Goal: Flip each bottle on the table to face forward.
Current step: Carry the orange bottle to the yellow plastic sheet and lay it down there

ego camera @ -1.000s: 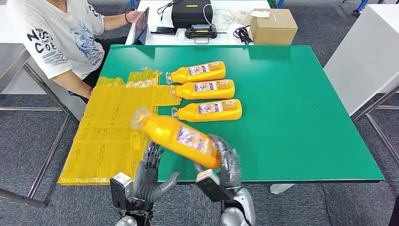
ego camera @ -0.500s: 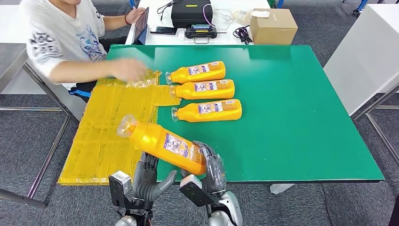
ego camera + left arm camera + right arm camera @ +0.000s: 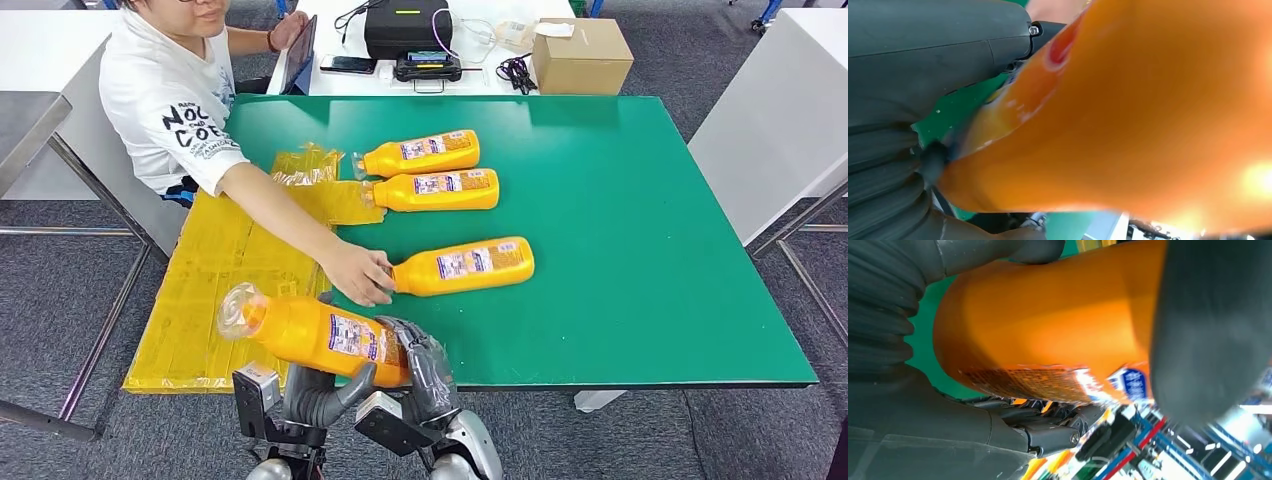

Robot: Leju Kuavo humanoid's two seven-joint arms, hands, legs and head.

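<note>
My right hand (image 3: 420,362) grips the base of an orange bottle (image 3: 318,333), held on its side over the table's near edge with its clear cap toward the left and its label up. The right wrist view shows that bottle (image 3: 1048,325) wrapped by the fingers (image 3: 1213,330). My left hand (image 3: 322,392) sits just under the bottle with its thumb spread; its fingers are hidden behind the bottle (image 3: 1148,125). Three more orange bottles lie on the green table (image 3: 640,250), labels up: two at the back (image 3: 420,153) (image 3: 437,190) and one nearer (image 3: 465,266).
A person seated at the left reaches in, their hand (image 3: 358,272) on the neck of the nearest lying bottle. Yellow plastic sheets (image 3: 230,260) cover the table's left side and overhang it. A cardboard box (image 3: 580,55) and a black device (image 3: 405,28) stand on the white table behind.
My right hand has carried the bottle lower and to the left, down onto the left hand. The person reached in and pulled the third lying bottle nearer and to the right.
</note>
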